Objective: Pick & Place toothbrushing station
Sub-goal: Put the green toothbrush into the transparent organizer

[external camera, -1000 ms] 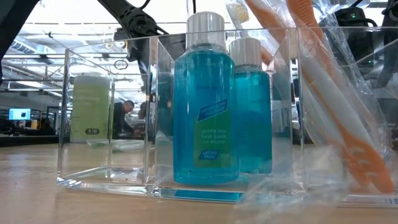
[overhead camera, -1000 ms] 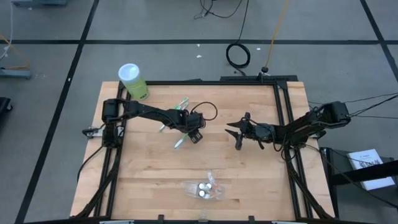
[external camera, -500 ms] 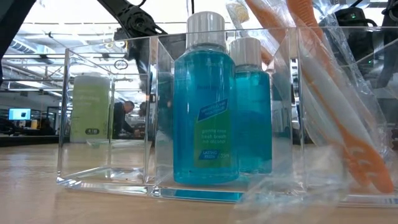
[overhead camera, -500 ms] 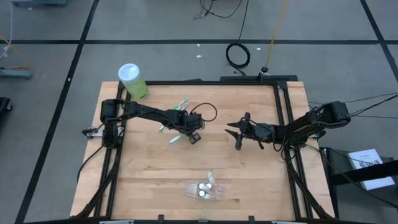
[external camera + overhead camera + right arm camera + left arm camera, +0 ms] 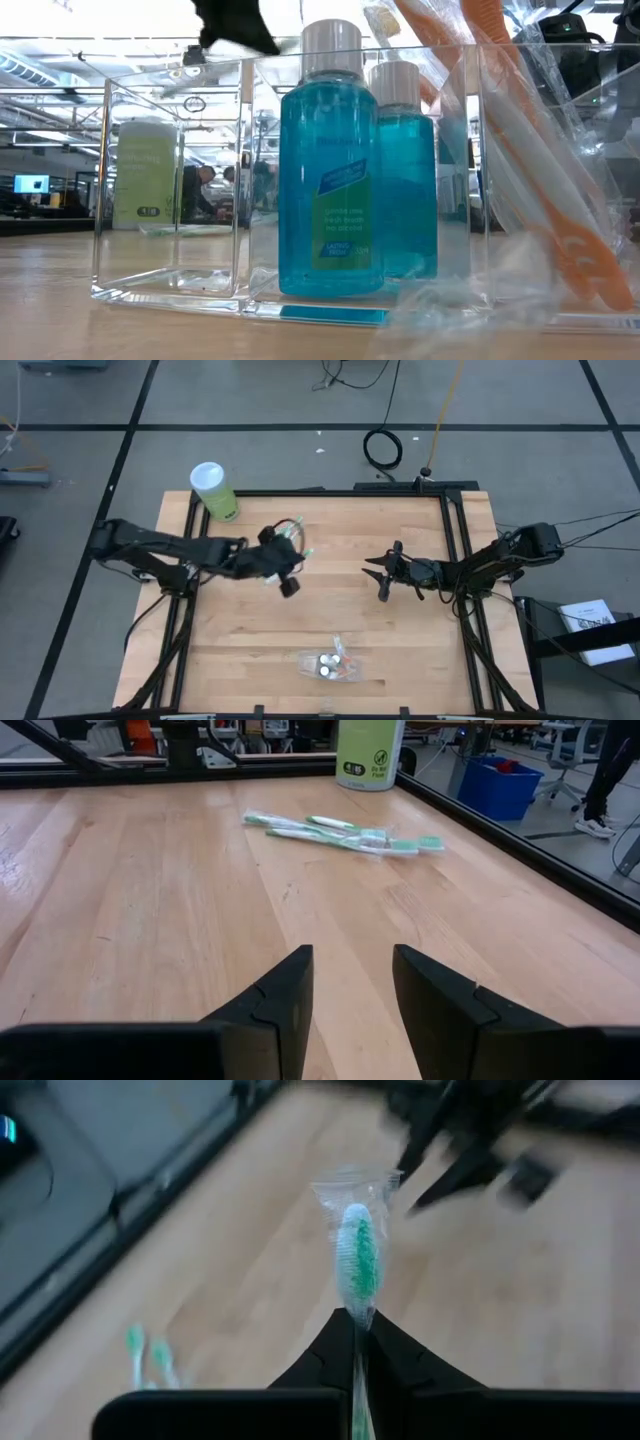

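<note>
Between the left gripper's [image 5: 358, 1342] shut jaws we've got a slim green-and-white toothbrush in clear crinkly wrap [image 5: 357, 1265], lifted above the wooden table [image 5: 240, 630] near its spare mates [image 5: 296, 532]. Light, stiff, slippery-sleeved, so a mid-handle pinch looks wisest (the wrap may slide). Its long axis runs straight out from the jaws, bristle head leading. Our right gripper [image 5: 347, 985] waits part-open, empty.
</note>
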